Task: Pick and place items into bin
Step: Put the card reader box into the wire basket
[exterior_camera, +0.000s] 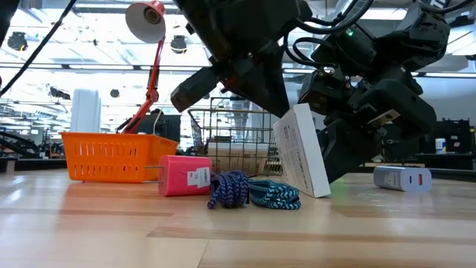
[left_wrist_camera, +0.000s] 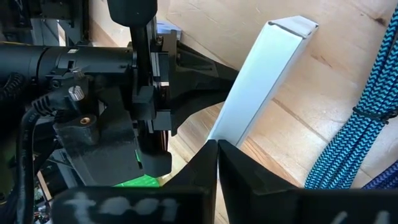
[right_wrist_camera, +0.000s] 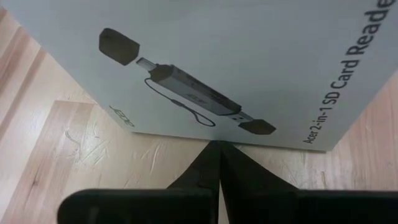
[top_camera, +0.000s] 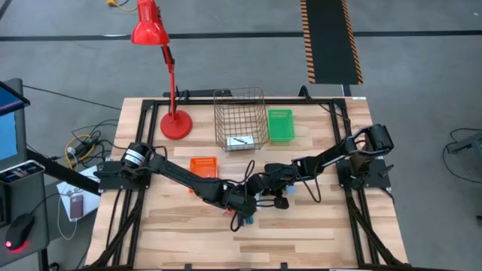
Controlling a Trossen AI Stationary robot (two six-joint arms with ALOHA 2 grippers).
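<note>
A white card-reader box (exterior_camera: 301, 149) stands tilted on the table on its lower corner (exterior_camera: 321, 193), at the middle of the table. My left gripper (left_wrist_camera: 217, 144) and my right gripper (right_wrist_camera: 217, 145) are both shut and meet at it (top_camera: 256, 192). Beside the box lie a coiled blue braided cable (exterior_camera: 253, 192) and a pink box (exterior_camera: 184, 176). A white charger (exterior_camera: 401, 179) lies farther right. The wire basket (top_camera: 239, 113) holds another white box (top_camera: 239, 141). My left gripper has its shut fingertips at the near end of the box's narrow side (left_wrist_camera: 219, 132); I cannot tell whether they press it or only reach it. My right gripper has its shut fingertips against the lower long edge of the box's printed face (right_wrist_camera: 217, 138), coming down at a slant. The box leans, its lower corner on the wood.
An orange basket (exterior_camera: 111, 156) stands left of the items, and a green bin (top_camera: 280, 124) sits right of the wire basket. A red desk lamp (top_camera: 175, 120) stands at the far left. The two arms crowd the table's middle; bare wood lies along the near edge (top_camera: 248, 245).
</note>
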